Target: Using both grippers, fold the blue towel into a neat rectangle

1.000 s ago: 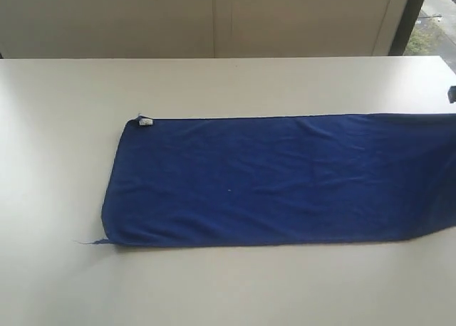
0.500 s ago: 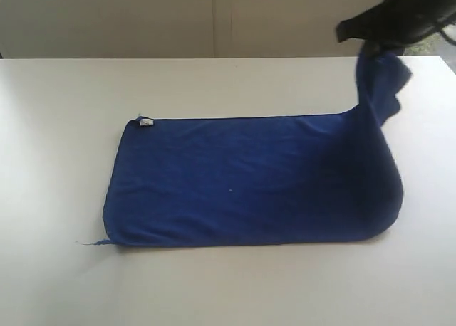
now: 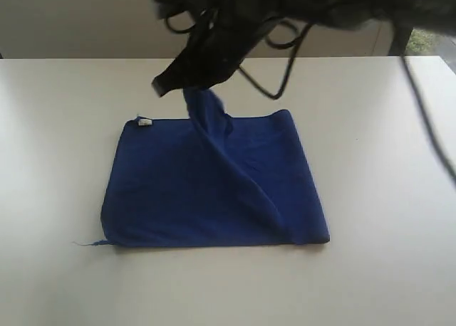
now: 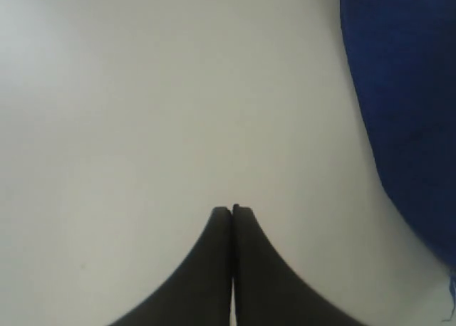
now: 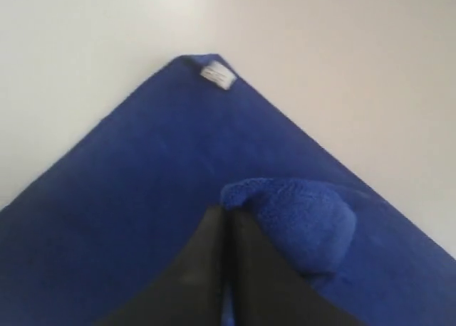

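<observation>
The blue towel (image 3: 178, 191) lies on the white table, its right half lifted and drawn over the left half. My right gripper (image 3: 187, 90) reaches across from the right and hangs above the towel's far left part, shut on a bunched towel corner (image 5: 299, 219). In the right wrist view the closed jaws (image 5: 226, 211) pinch that blue fold above the flat cloth, near the corner with the white tag (image 5: 217, 75). The tag (image 3: 144, 122) also shows at the far left corner. My left gripper (image 4: 232, 211) is shut and empty over bare table beside the towel's edge (image 4: 406, 91); the exterior view does not show it.
The white table (image 3: 385, 162) extends on all sides of the towel. A loose thread (image 3: 87, 243) sticks out at the near left corner. Black cables (image 3: 285, 55) hang from the right arm above the far side.
My right gripper has carried the towel's right end up and leftward across the cloth, from the right edge to above the far left part. The towel now lies doubled over.
</observation>
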You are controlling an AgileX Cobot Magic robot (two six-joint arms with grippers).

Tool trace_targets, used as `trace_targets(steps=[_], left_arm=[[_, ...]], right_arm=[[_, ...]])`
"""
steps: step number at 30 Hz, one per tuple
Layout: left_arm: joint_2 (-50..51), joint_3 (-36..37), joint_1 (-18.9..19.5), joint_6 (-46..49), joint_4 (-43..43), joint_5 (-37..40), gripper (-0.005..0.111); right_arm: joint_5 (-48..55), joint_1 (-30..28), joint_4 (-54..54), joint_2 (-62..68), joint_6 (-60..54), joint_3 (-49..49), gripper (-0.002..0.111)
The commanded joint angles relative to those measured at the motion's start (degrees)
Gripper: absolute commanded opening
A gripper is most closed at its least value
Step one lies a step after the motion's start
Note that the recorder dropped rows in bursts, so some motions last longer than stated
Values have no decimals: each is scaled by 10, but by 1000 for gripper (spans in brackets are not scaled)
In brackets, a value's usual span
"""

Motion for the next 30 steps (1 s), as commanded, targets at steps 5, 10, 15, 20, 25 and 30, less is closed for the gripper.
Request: trace_targets(steps=[5, 10, 15, 20, 25, 30], left_arm=[[-5, 5, -4, 2, -7, 5, 0], [-5, 5, -4, 2, -6, 5, 0], [-5, 5, -4, 2, -6, 5, 0], [-5, 5, -4, 2, -6, 5, 0], [-5, 5, -4, 2, -6, 5, 0], [-5, 5, -4, 2, -6, 5, 0]], right_arm=[[-36, 79, 1, 148, -28, -72, 0], [-48, 88, 7, 176, -28, -79, 0], [-26, 85, 6, 172, -29, -84, 0], [80, 57, -31, 133, -29, -101, 0], [119, 10, -31, 80, -27, -101, 0], [147, -39, -32, 32, -27, -101, 0]])
